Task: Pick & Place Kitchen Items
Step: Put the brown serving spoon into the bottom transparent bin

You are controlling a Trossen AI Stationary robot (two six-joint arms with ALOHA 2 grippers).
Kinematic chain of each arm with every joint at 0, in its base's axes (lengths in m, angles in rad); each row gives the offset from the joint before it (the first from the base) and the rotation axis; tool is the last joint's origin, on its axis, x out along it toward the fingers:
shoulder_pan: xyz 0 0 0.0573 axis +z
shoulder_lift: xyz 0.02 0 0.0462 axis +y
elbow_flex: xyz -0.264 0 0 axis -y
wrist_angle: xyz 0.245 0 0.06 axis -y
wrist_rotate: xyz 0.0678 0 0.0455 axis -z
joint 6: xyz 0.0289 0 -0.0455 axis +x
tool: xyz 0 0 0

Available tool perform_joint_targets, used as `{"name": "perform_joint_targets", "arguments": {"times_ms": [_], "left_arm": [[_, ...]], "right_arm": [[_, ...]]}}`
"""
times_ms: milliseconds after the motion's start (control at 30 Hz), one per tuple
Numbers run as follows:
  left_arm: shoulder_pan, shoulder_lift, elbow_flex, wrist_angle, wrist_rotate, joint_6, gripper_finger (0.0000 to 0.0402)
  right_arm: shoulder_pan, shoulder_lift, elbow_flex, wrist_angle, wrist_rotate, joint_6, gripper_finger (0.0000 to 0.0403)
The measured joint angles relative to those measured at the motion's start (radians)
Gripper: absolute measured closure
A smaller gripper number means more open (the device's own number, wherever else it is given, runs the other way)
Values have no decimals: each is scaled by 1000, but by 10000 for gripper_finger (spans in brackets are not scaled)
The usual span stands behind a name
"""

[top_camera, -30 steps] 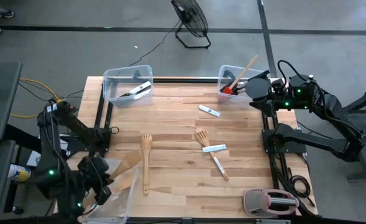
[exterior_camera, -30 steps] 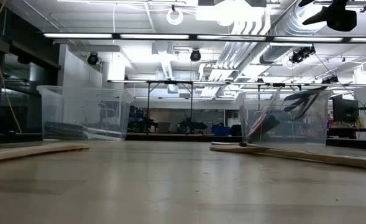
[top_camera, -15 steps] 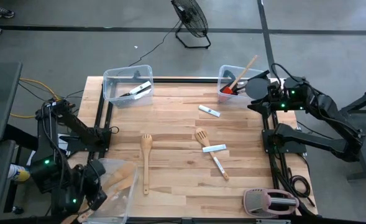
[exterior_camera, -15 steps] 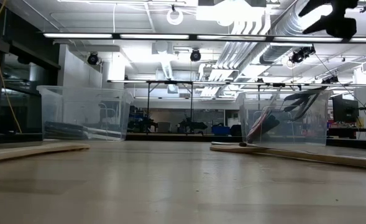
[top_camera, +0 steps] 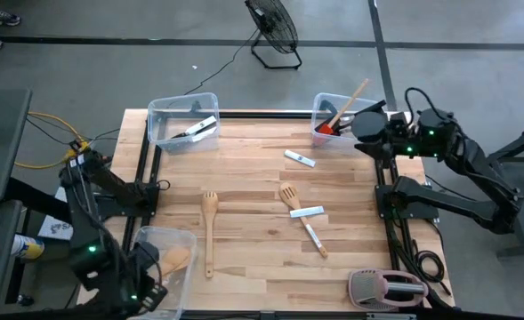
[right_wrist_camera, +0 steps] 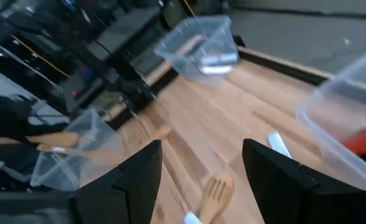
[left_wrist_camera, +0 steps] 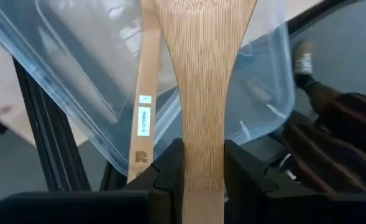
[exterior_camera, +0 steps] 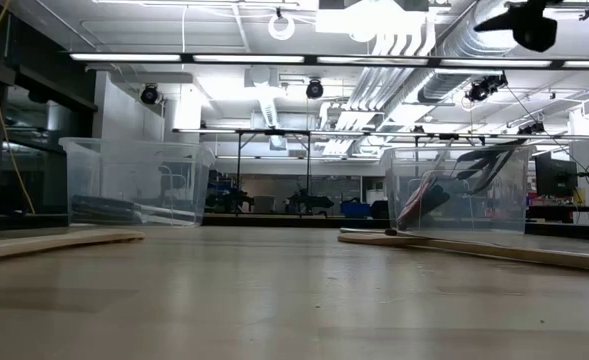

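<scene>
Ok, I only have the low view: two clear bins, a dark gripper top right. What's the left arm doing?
Observer: The left gripper is shut on a flat light wooden spatula, held over a third clear plastic bin at the table's front left corner.
Operator: Is the top one holding anything?
Observer: No, the right gripper is open and empty, beside the back right bin.
Operator: Anything loose?
Observer: A wooden fork and a slotted wooden turner, among others.

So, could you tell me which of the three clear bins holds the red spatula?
The bin at the table's far right corner, beside the right gripper; the red spatula lies inside. The other two hold none.
</scene>
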Motion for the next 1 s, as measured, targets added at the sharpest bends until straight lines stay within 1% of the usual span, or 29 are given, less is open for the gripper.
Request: {"name": "perform_joint_targets", "arguments": {"times_ms": [100, 233, 300, 400, 567, 733, 1000], "left_arm": [[18, 23, 0, -17, 66, -7, 321], [40, 46, 0, -84, 168, -6, 321], [58, 58, -1, -105, 197, 8, 321], [79, 79, -1, -132, 217, 55, 321], [123, 132, -1, -178, 249, 202, 321], [171, 195, -3, -174, 260, 342, 321], [212, 273, -3, -175, 280, 439, 321]], "right_arm": [[0, -20, 0, 22, -28, -4, 188], [0, -46, 0, 24, -70, -13, 188], [0, -63, 0, 24, -76, -13, 188], [0, -93, 0, 24, -101, -15, 188], [0, -146, 0, 23, -101, -14, 188], [0, -191, 0, 23, -103, -11, 188], [0, -207, 0, 22, -147, -3, 188]]}}
